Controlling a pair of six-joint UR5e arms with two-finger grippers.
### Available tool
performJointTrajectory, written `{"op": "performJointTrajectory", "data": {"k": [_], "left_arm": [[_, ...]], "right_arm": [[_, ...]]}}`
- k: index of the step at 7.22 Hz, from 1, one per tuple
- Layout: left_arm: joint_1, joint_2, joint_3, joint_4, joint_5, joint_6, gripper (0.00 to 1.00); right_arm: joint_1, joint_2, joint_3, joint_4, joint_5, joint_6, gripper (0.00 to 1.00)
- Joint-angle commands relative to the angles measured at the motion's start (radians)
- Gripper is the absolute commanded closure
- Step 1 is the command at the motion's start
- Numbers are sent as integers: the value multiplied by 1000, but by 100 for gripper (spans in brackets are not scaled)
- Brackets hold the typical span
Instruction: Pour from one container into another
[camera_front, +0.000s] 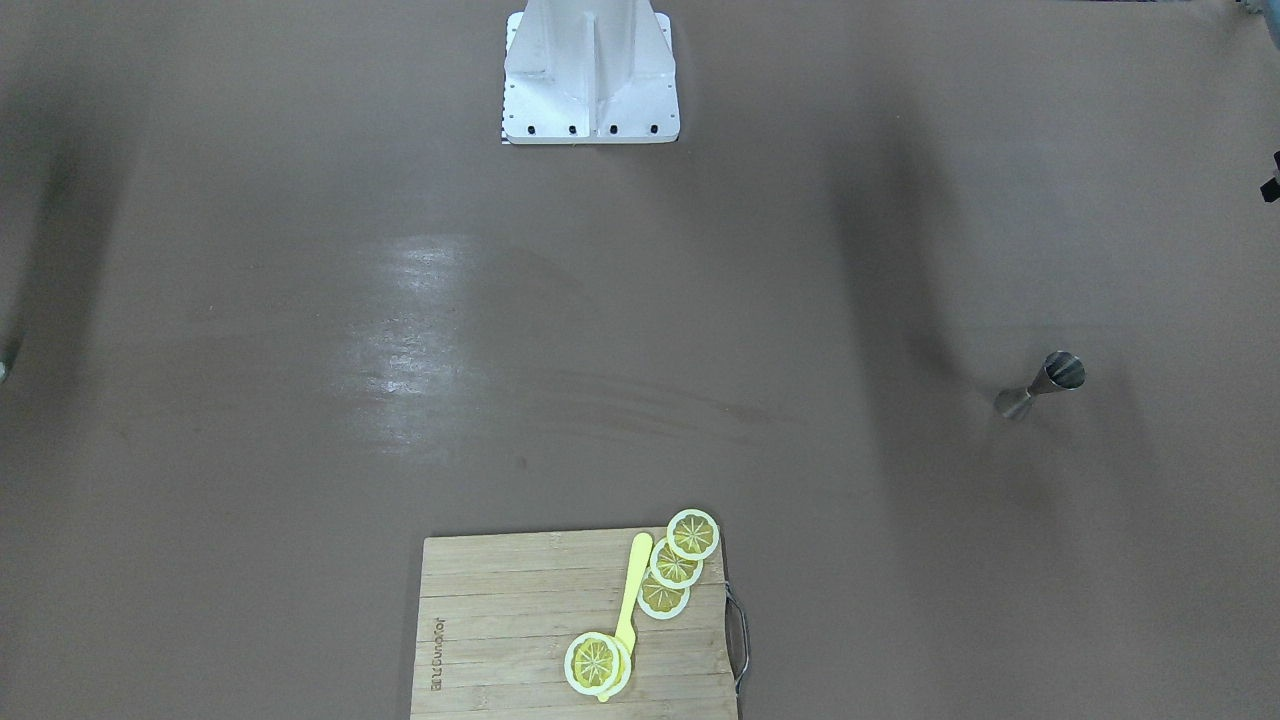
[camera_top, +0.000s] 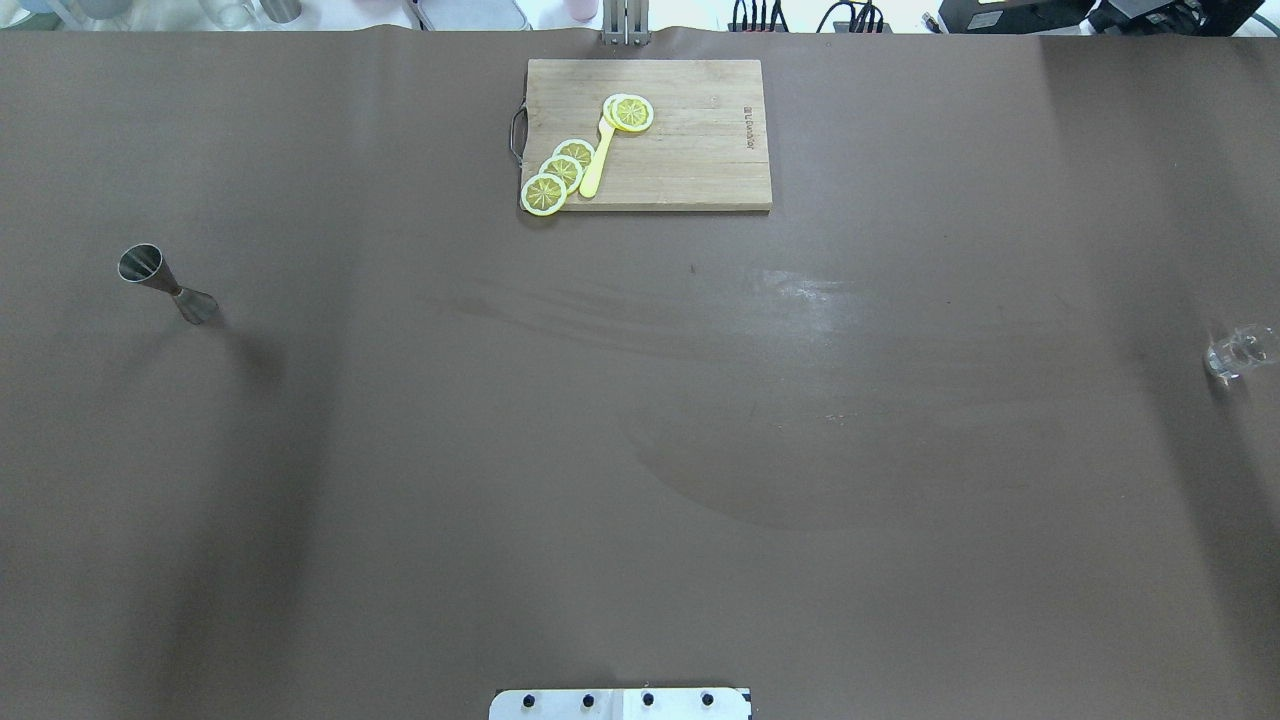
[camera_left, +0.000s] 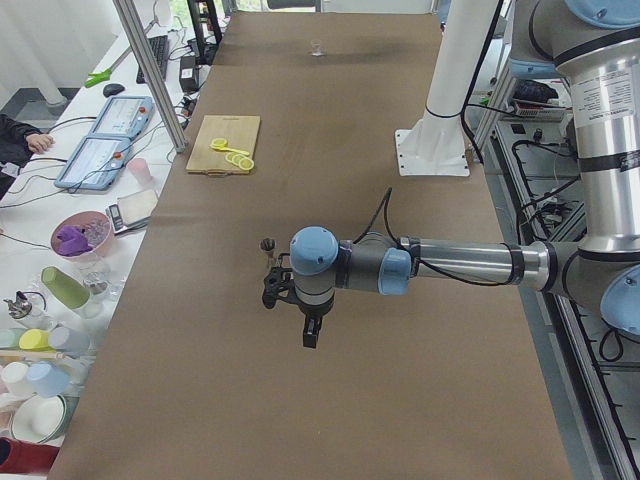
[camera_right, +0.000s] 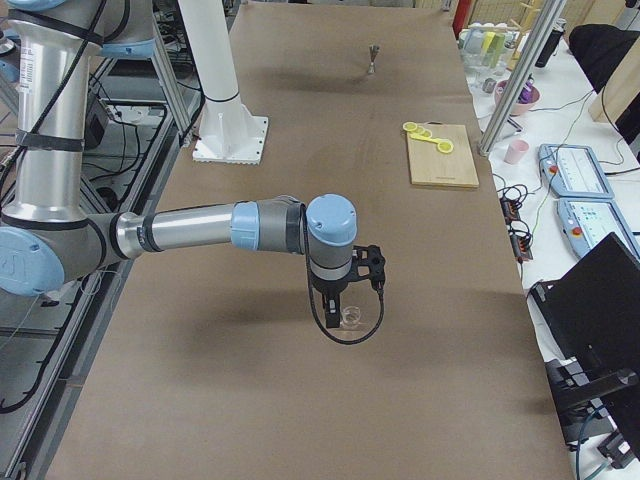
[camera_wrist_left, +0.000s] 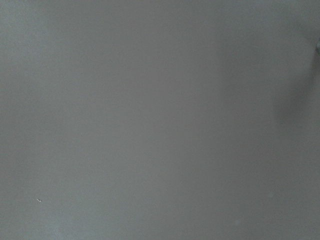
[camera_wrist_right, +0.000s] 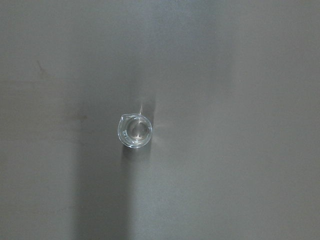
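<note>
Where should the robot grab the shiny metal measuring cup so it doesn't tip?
Probably at the thin waist of the jigger, coming in level from the side. It stands upright, and its cones flare out above and below, so a pinch there should not slide off.

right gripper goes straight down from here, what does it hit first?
Most likely the table: the right gripper points down with the glass a little to the side. Alignment is unclear; it could miss and reach the table.

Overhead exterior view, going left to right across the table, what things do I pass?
metal jigger → wooden cutting board → small clear glass
</note>
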Motion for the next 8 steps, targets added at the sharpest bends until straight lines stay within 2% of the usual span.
{"op": "performJointTrajectory", "data": {"k": [1, 5, 7, 8], "left_arm": [[0, -9, -9, -1, -1, -3, 2], [-1, -18, -8, -3, -1, -38, 2], [0, -65, 4, -27, -3, -81, 2], [-1, -81, 4, -27, -3, -92, 2]], "right_arm": [[0, -1, -2, -2, 0, 0, 0], [0, -17, -39, 3, -11, 2, 0], [0, -11, -41, 3, -3, 0, 0], [0, -15, -77, 6, -12, 0, 0]]}}
